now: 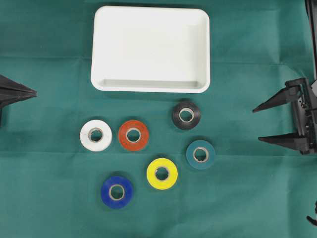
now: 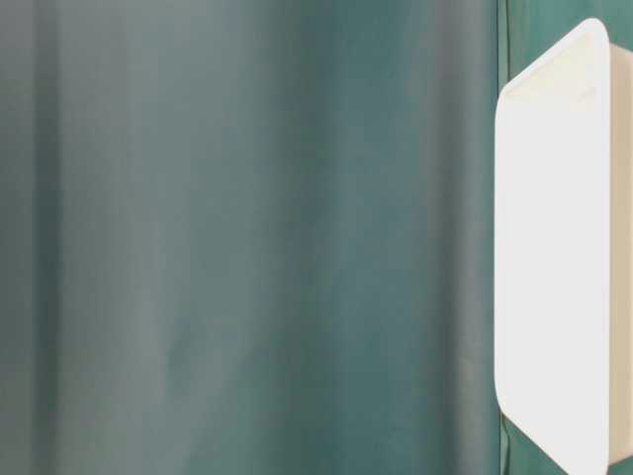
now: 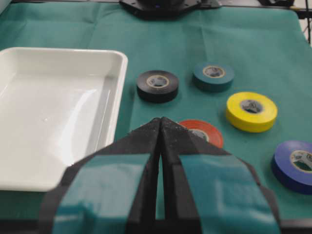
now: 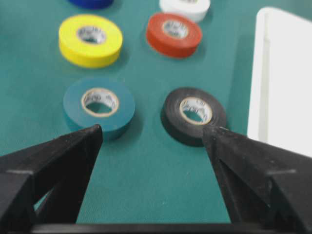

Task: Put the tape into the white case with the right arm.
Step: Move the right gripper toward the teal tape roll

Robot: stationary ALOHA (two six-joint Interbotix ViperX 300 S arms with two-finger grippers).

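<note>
Black tape [image 4: 194,116] just ahead of open, empty right hand [image 4: 152,134].

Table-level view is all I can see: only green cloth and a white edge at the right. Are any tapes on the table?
Observer: Yes, six rolls lie flat below the white case; none is inside it.
Operator: Which rolls are nearest the right gripper?
Observer: The black roll and the teal roll. The right gripper is apart from both.
Operator: Is it open?
Observer: Yes, open and empty. The left gripper is shut at the left edge.
</note>
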